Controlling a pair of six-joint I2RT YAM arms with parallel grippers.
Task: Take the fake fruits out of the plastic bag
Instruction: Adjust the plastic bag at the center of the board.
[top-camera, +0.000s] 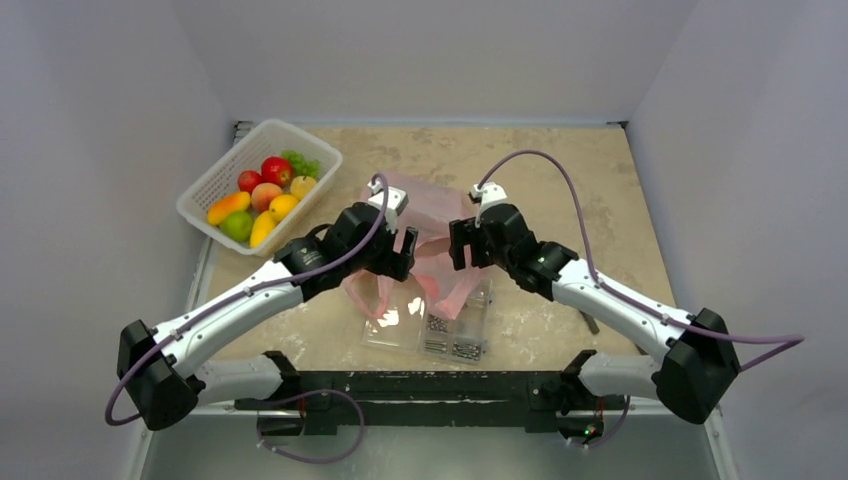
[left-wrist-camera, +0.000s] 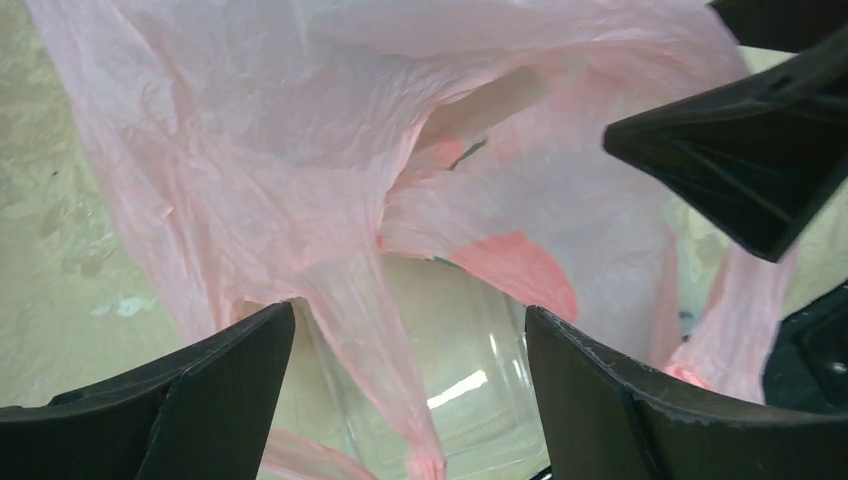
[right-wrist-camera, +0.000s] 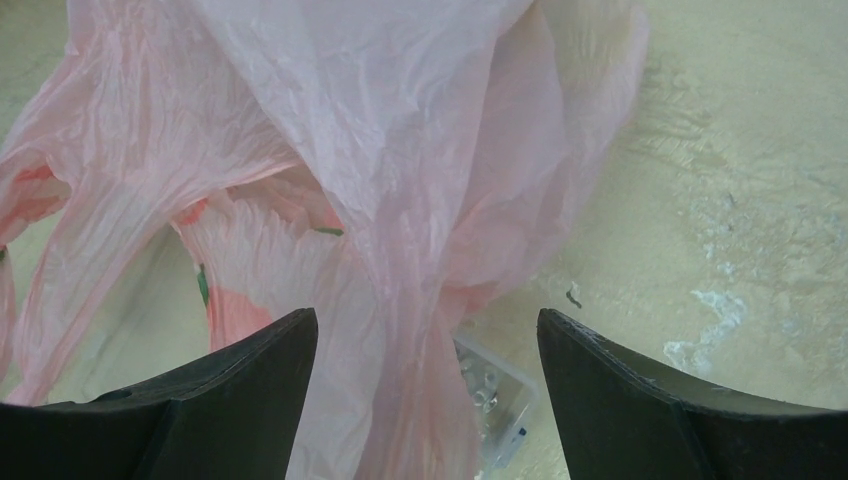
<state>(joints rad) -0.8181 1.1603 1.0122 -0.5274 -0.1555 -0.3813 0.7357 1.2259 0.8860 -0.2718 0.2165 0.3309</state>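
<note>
While my left jaws and right jaws both stand spread, pinching nothing, the plastic bag (top-camera: 432, 208) lies between them; a bag strand (right-wrist-camera: 400, 390) runs lengthwise through each gap. Neither nearer. Fruits inside: unseen.

White mesh basket (top-camera: 213, 182) sits at the far left corner of the beige mottled table (top-camera: 560, 170). A flat clear case (top-camera: 398, 322) lies near the front edge, with small metal screws (top-camera: 452, 347) inside.

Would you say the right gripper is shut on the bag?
No; the right gripper is open, the plastic bag loose between its jaws.
</note>
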